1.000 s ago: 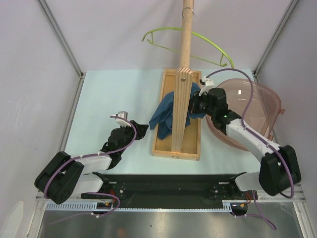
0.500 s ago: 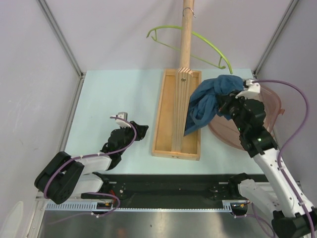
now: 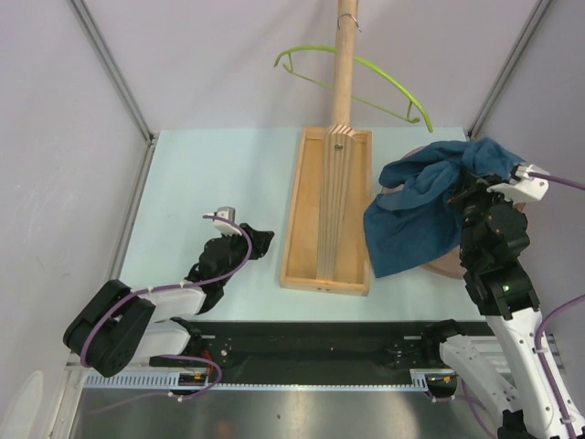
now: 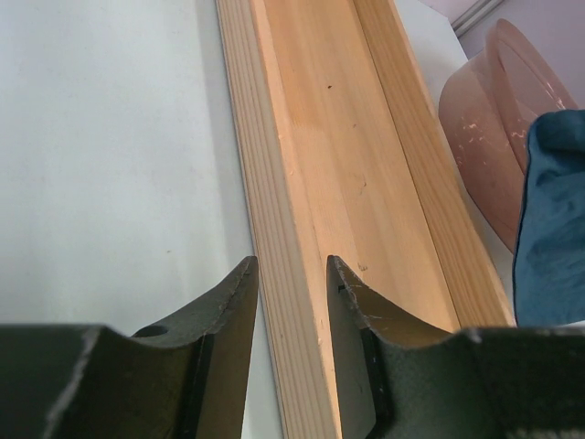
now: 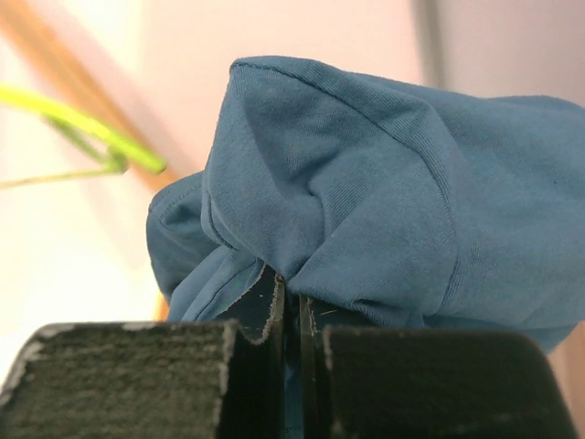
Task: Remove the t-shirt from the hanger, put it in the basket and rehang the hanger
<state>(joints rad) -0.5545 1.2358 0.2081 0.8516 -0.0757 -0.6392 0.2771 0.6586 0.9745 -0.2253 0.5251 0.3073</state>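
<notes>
The dark teal t-shirt [image 3: 416,215] hangs bunched in the air at the right, off the hanger, draping over the pink bowl. My right gripper [image 3: 471,187] is shut on its upper folds; the right wrist view shows the jaws [image 5: 292,306] pinching the cloth [image 5: 384,183]. The lime-green hanger [image 3: 384,78] hangs bare on the wooden pole at the back and shows blurred in the right wrist view [image 5: 91,128]. My left gripper [image 3: 263,240] is held low above the table beside the wooden tray, jaws [image 4: 292,274] apart and empty. A corner of the shirt shows in the left wrist view [image 4: 553,229].
A wooden pole [image 3: 343,64] rises from a long wooden tray base [image 3: 311,219] in the table's middle. A pink translucent bowl [image 3: 443,267] sits at the right, mostly under the shirt; it shows in the left wrist view [image 4: 484,119]. Grey walls enclose the table.
My right gripper has lifted and carried the t-shirt rightward, from the wooden tray by the pole to above the pink bowl. The left arm has not moved.
</notes>
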